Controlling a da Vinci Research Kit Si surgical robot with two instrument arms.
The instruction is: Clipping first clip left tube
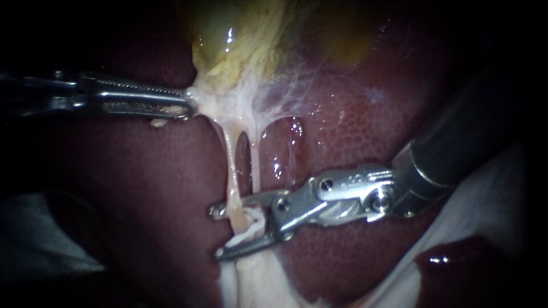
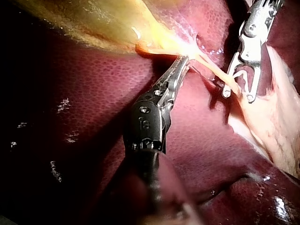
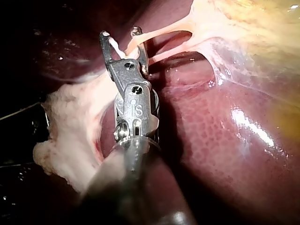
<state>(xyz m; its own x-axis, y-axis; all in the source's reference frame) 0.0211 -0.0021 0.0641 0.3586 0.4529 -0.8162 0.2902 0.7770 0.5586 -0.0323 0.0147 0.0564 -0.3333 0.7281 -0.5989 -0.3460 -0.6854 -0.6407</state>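
Observation:
Two pale tubes run down from the yellowish gallbladder [image 1: 240,51] over the dark red liver [image 1: 354,131]. My left instrument [image 1: 187,104] has its jaws shut on the pale tissue at the gallbladder's lower end, pulling it to the left; the left wrist view also shows this hold by the left instrument [image 2: 183,60]. My right instrument [image 1: 220,232] comes in from the right with its jaws open, one on each side of the left tube [image 1: 231,165] low down. The right tube [image 1: 255,159] runs close beside it. In the right wrist view the tube [image 3: 140,41] crosses between the open jaws of the right instrument [image 3: 120,33].
A lump of pale fatty tissue [image 1: 251,279] lies below the right instrument's jaws, where the tubes end. White cloth [image 1: 485,211] shows at the lower right, under the right shaft. Liver surface surrounds the tubes on both sides.

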